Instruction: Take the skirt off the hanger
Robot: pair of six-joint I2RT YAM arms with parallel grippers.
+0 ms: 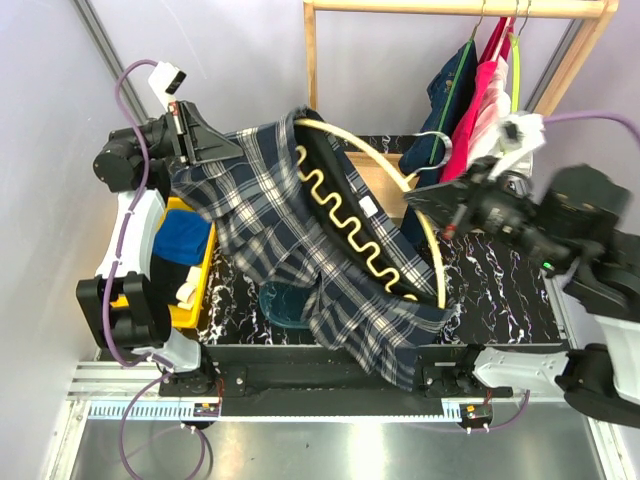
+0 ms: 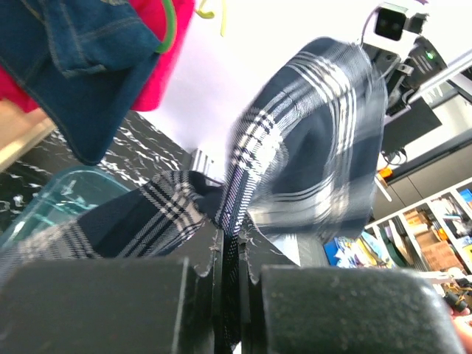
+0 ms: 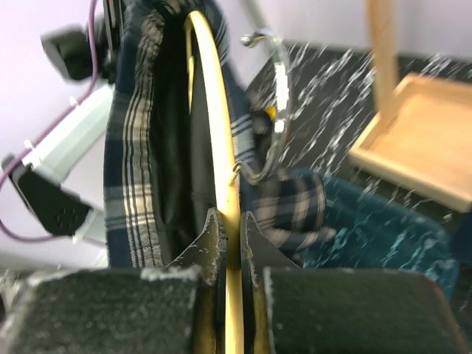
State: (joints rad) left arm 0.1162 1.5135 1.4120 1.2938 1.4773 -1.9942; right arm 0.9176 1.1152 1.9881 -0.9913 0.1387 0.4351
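the skirt [image 1: 260, 215] is hanging in the air above the table [image 1: 500, 285], wrapped around the hanger [image 1: 365, 225]. the hanger is tilting from upper left to lower right in the top view. its arch and wavy bar are showing inside the skirt's open waist, and the plaid cloth is spreading out on the near side and drooping toward the table's near edge.

the left gripper [image 1: 228, 150] is sitting at the skirt's upper left corner. in the left wrist view its fingers [image 2: 193, 284] are pressing together on a fold of plaid, so it is clamping the skirt.

the right gripper [image 1: 420, 200] is reaching in from the right. in the right wrist view its fingers [image 3: 210, 240] are pinching the hanger's yellow arch, with the skirt's dark lining lying just left of it and the metal hook [image 3: 279, 110] curving to the right.

a yellow bin [image 1: 200, 300] with something blue inside is sitting on the table beside the left arm. a teal container [image 1: 285, 305] is peeking out under the skirt. behind, a wooden rack [image 1: 450, 8] is carrying a denim garment [image 1: 450, 95] and a red garment [image 1: 482, 100].
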